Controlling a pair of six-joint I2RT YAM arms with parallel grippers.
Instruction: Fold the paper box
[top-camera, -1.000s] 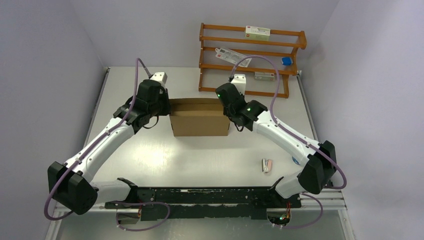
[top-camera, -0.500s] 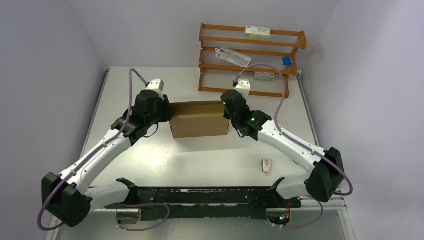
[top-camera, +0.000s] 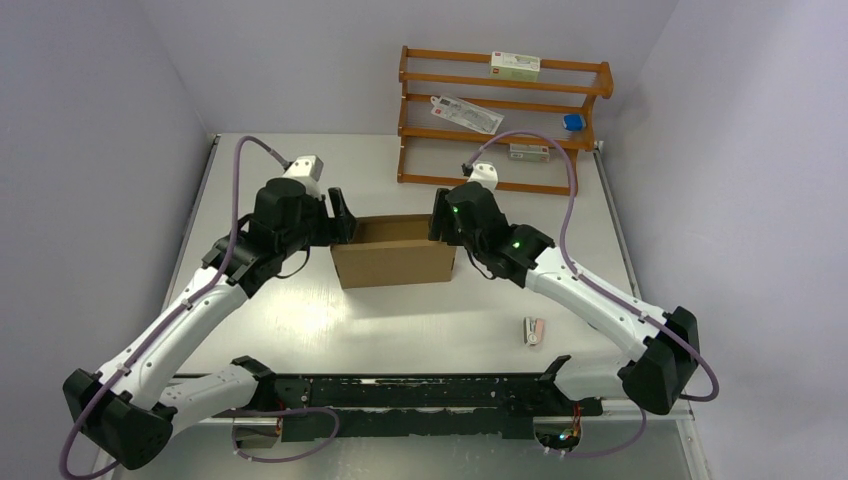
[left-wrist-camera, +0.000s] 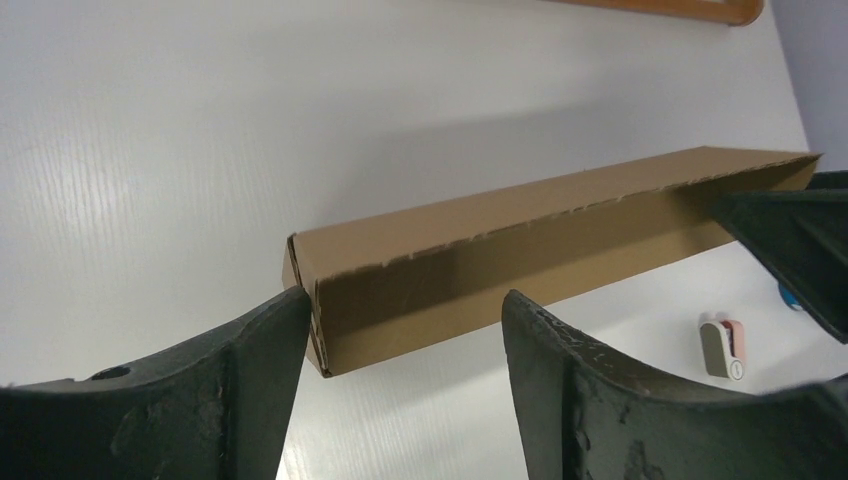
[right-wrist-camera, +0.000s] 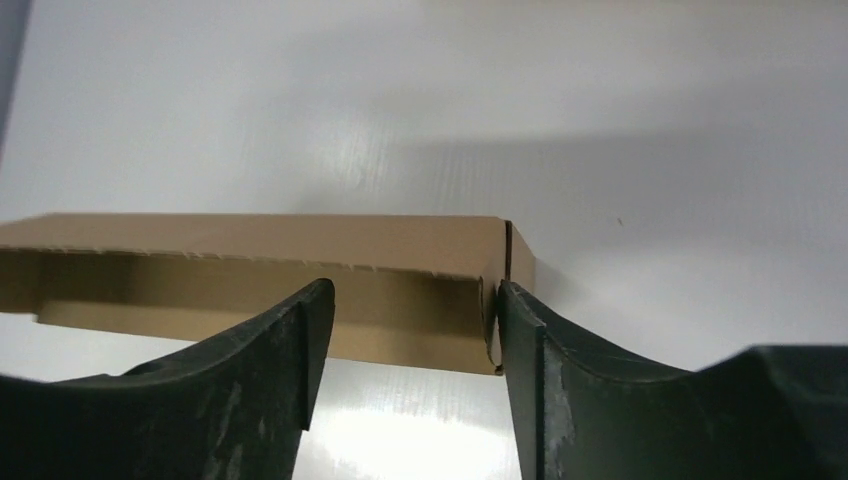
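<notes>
Top external: paper box (top-camera: 393, 262) mid-table, walls raised, top open; left gripper (top-camera: 342, 220) and right gripper (top-camera: 438, 215) flank its ends, both spread, pinching nothing; mostly formed, closing likely left.

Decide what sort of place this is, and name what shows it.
Likely a robotics test cell: a left arm and right arm bolted to a white table, plain walls closing it in, and a wooden rack of small items behind.
</notes>
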